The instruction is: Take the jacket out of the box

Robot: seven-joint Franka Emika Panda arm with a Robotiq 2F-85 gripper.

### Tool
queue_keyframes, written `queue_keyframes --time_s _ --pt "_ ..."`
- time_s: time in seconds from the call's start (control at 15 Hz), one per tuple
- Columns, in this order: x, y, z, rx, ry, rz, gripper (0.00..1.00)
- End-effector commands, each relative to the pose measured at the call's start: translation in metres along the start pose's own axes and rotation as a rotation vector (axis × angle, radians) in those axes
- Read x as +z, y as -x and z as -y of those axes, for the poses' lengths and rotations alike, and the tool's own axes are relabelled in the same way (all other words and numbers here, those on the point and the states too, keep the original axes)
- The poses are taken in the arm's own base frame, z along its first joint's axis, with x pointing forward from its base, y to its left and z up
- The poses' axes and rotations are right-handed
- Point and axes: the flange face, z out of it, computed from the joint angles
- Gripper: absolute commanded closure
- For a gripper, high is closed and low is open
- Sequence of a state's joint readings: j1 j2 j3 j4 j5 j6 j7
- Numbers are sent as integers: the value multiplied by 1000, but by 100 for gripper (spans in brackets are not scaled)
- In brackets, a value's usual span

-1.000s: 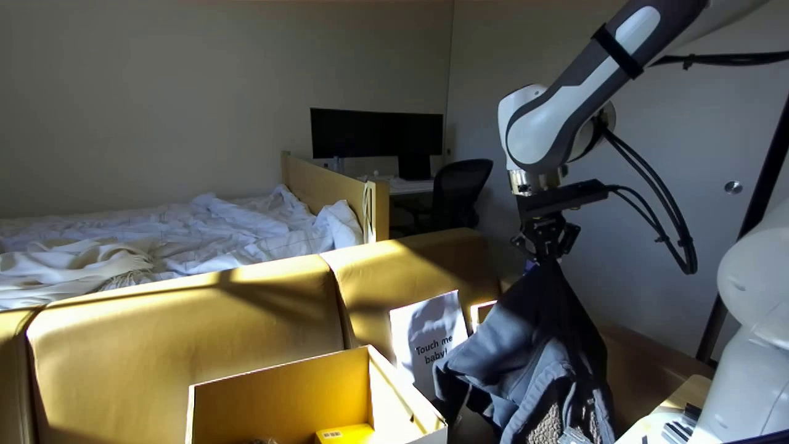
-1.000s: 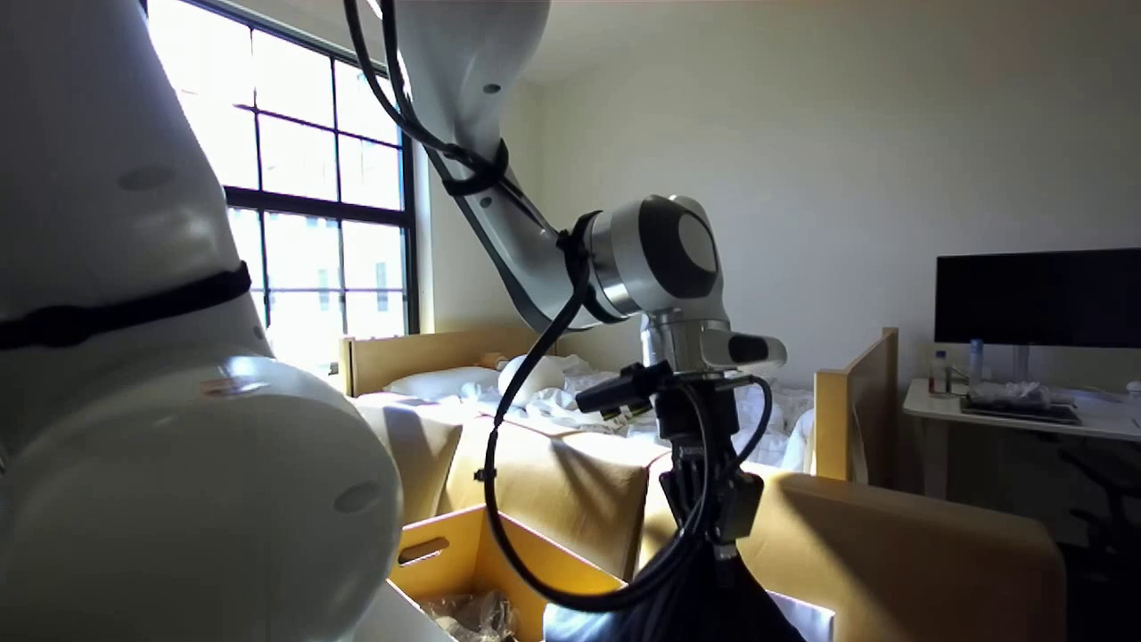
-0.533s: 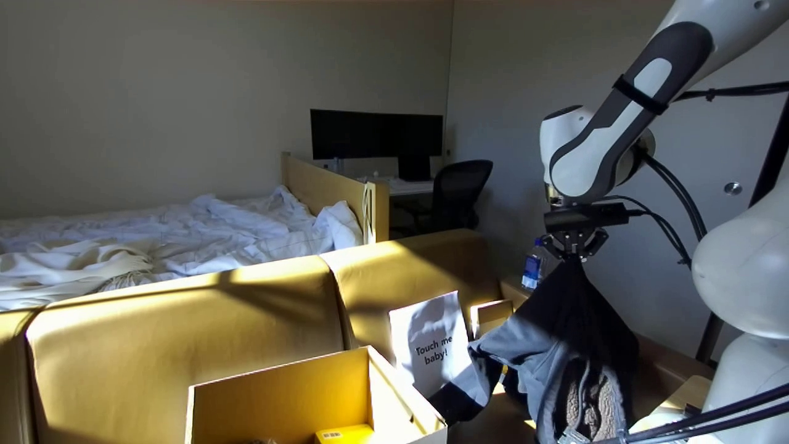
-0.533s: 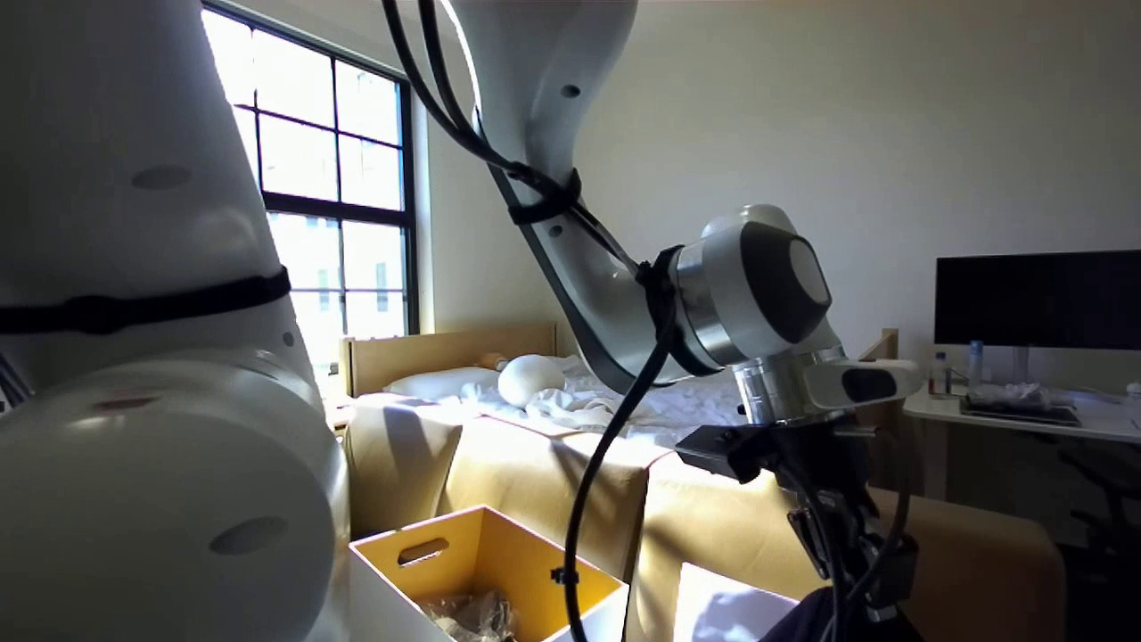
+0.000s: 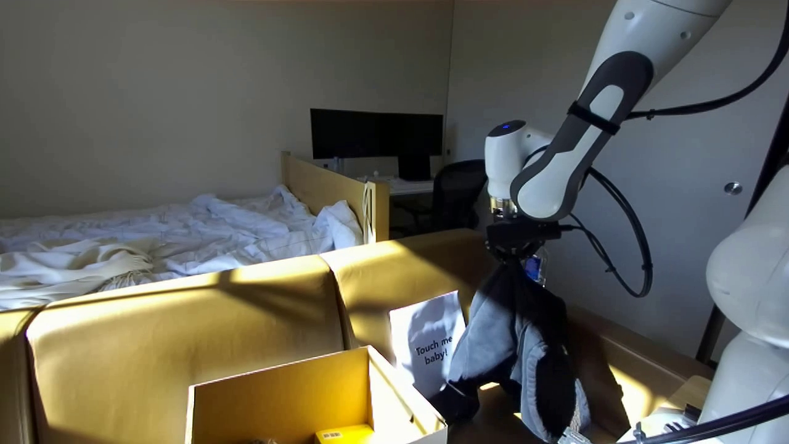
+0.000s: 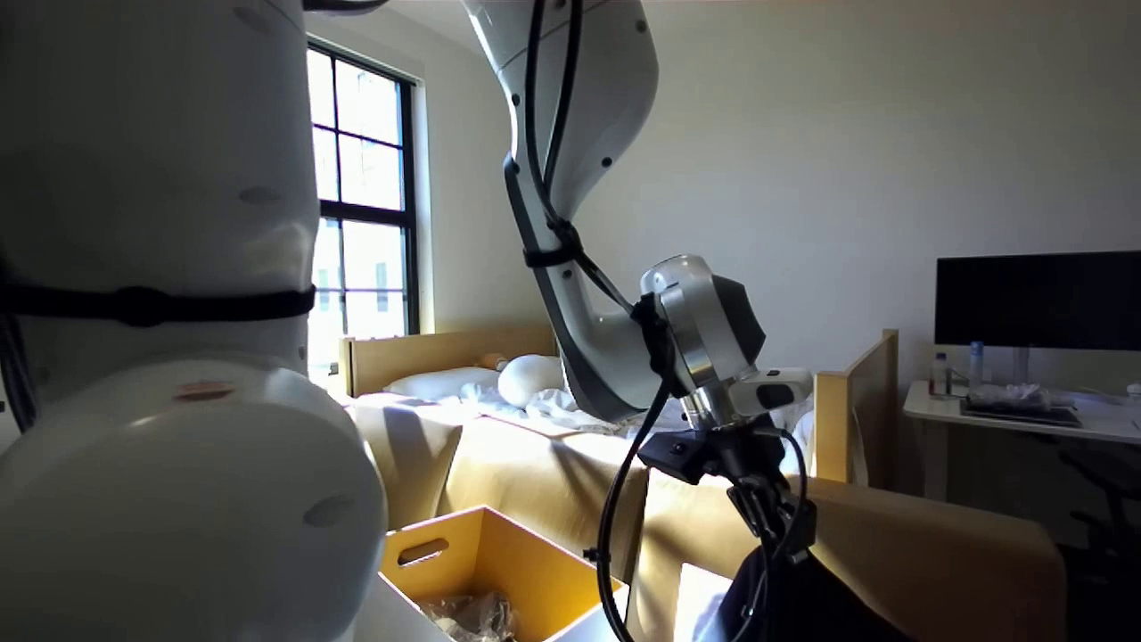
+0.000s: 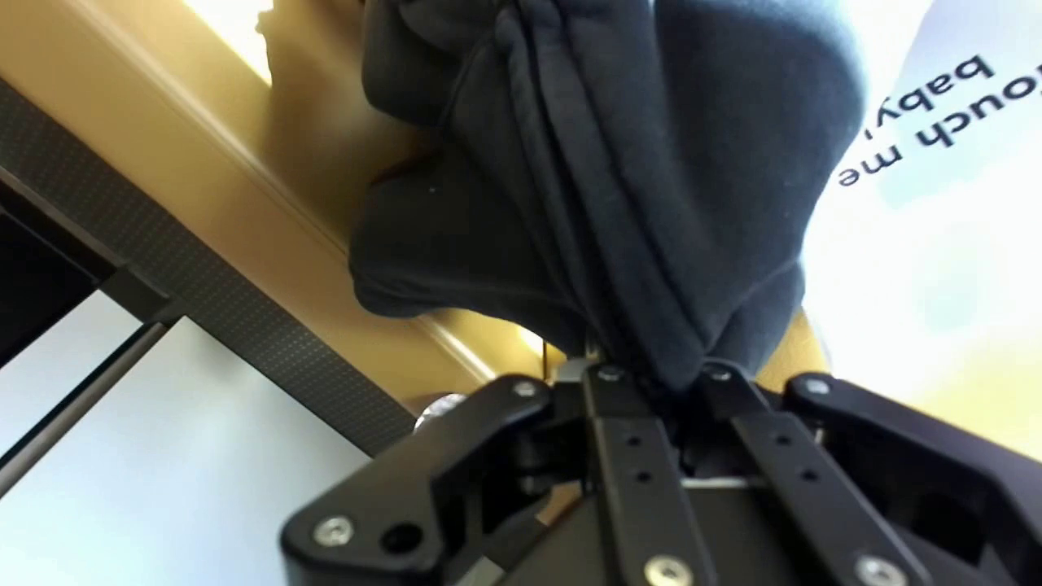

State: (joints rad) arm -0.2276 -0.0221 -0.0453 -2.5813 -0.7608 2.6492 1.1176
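The dark blue-grey jacket hangs from my gripper above the sofa seat, beside the box and outside it. Its lower sleeve hangs close to the box's corner; I cannot tell whether they touch. The box is white outside and yellow inside; it also shows in an exterior view. In the wrist view my gripper is shut on bunched fabric of the jacket. In an exterior view the fingers point down over the dark jacket, whose lower part is out of frame.
A tan sofa runs behind the box. A white paper sign leans on its backrest behind the jacket. A bottle stands near the gripper. The box holds a yellow package and a clear plastic bag.
The arm with the jacket first swung right in both exterior views, then back left. The jacket swayed along and has turned, showing less fleece lining. The gripper stayed shut on it.
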Motion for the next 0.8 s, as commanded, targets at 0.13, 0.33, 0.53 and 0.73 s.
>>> queue_keyframes --time_s 0.13,0.33,0.53,0.73 --pt "14 -7 16 -10 -20 63 59" --pt "4 -27 31 -33 -110 134 40" --pt "-66 -35 63 -151 -235 170 21" --pt "-137 -43 71 -318 -306 240 2"
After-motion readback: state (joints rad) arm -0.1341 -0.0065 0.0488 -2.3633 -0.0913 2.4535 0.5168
